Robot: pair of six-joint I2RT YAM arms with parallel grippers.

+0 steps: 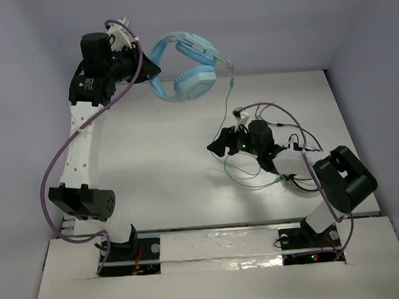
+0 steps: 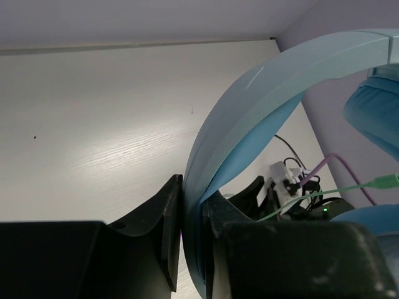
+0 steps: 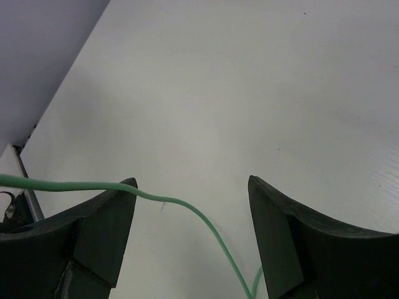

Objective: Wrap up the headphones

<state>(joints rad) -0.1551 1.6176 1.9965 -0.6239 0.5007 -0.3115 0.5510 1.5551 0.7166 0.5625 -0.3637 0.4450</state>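
Observation:
My left gripper [image 1: 152,68] is shut on the blue headband of the light blue headphones [image 1: 185,74] and holds them up at the table's far edge. In the left wrist view the headband [image 2: 249,118] is clamped between the two black fingers [image 2: 163,230]. The thin pale-green cable [image 1: 228,107] hangs from an ear cup down to the table and loops round my right gripper [image 1: 217,146], which is open low over the table. In the right wrist view the cable [image 3: 187,208] crosses between the open fingers [image 3: 106,218], passing over the tip of the left one.
The white table [image 1: 160,165] ends at grey walls at the back and sides. The purple arm cables [image 1: 51,165] run along both arms. Black wiring [image 1: 294,144] lies round the right wrist.

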